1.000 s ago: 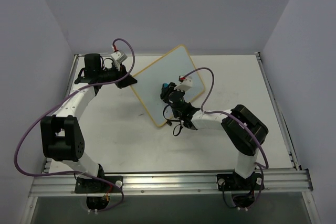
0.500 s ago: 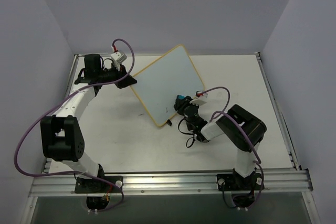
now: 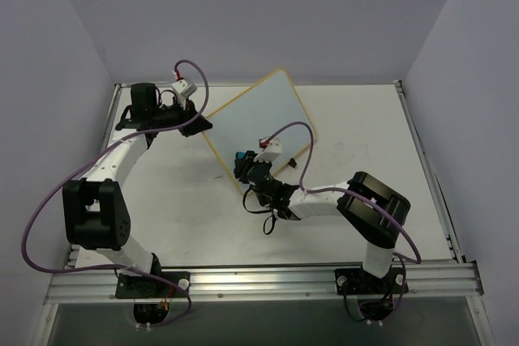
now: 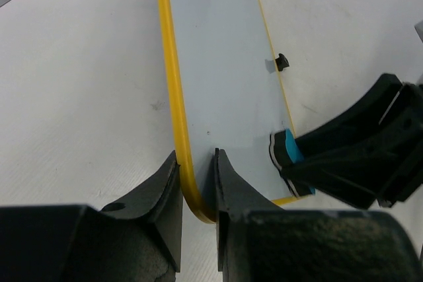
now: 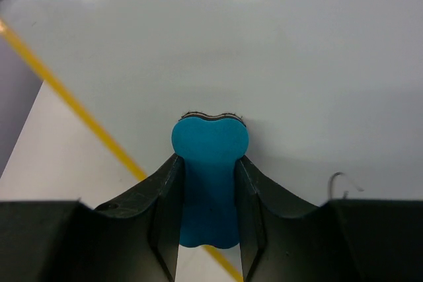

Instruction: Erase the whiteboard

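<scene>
left fingers [image 4: 158, 196] pinched on whiteboard [image 4: 225, 64] frame, right fingers [image 5: 162, 196] clamped on blue eraser [image 5: 209, 156] touching board

Lower end of eraser [image 5: 210, 156] hidden between fingers [image 5: 165, 209], whiteboard [image 5: 277, 51] cut off at picture edges, black mark [image 5: 339, 181] illegible

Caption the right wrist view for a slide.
Right pincer holds a blue eraser against the whiteboard, near its edge.

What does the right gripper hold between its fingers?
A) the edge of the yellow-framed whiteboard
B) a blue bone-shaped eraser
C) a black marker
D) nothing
B: the right wrist view shows the right gripper shut on the blue bone-shaped eraser, its tip against the yellow-framed whiteboard.
</scene>
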`<state>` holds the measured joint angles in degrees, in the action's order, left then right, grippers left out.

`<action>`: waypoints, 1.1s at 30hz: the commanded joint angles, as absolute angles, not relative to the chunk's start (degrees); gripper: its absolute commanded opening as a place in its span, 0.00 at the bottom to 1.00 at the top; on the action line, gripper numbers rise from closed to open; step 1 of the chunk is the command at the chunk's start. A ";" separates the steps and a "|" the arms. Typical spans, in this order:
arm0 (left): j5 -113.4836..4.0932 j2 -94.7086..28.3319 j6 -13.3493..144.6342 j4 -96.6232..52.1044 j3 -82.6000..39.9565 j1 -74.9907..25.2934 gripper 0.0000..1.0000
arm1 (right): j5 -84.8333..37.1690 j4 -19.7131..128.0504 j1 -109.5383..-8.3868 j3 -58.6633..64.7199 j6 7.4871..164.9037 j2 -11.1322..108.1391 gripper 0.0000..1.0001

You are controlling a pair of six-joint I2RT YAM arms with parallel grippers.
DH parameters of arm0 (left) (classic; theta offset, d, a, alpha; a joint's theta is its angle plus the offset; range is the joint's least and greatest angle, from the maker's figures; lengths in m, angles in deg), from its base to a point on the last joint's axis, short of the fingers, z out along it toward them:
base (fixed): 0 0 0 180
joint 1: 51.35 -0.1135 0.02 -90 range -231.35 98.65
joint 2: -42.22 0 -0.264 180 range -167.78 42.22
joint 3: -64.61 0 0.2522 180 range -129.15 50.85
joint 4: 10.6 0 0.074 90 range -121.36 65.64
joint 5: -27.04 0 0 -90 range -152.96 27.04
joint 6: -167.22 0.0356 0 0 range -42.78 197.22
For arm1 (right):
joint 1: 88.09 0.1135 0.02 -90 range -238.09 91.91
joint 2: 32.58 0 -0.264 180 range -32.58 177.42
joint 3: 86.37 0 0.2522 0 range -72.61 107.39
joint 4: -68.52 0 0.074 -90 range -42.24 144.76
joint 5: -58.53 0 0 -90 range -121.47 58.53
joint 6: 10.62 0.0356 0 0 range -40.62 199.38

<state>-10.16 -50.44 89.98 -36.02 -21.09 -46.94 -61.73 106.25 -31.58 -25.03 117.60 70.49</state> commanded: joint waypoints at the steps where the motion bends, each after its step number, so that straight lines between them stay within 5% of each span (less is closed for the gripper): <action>1: -6.35 -48.49 98.40 -32.98 -20.96 -44.23 0.02 | -58.54 95.29 -28.24 -20.41 115.42 71.13 0.00; 6: -6.71 -48.13 98.32 -32.63 -20.61 -43.97 0.02 | -60.65 92.47 -28.23 -17.67 114.98 73.50 0.00; 21: -6.88 -48.48 97.44 -31.92 -20.61 -43.70 0.02 | -63.03 105.74 -39.48 -43.33 124.56 79.75 0.00; 33: -7.50 -48.13 97.88 -32.01 -20.34 -43.44 0.02 | -61.27 95.73 -34.22 -25.78 117.10 73.07 0.00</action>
<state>-11.01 -49.26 89.91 -34.41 -20.94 -45.96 -74.43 104.89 -38.09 -33.54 119.89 71.78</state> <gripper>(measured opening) 0.257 0.282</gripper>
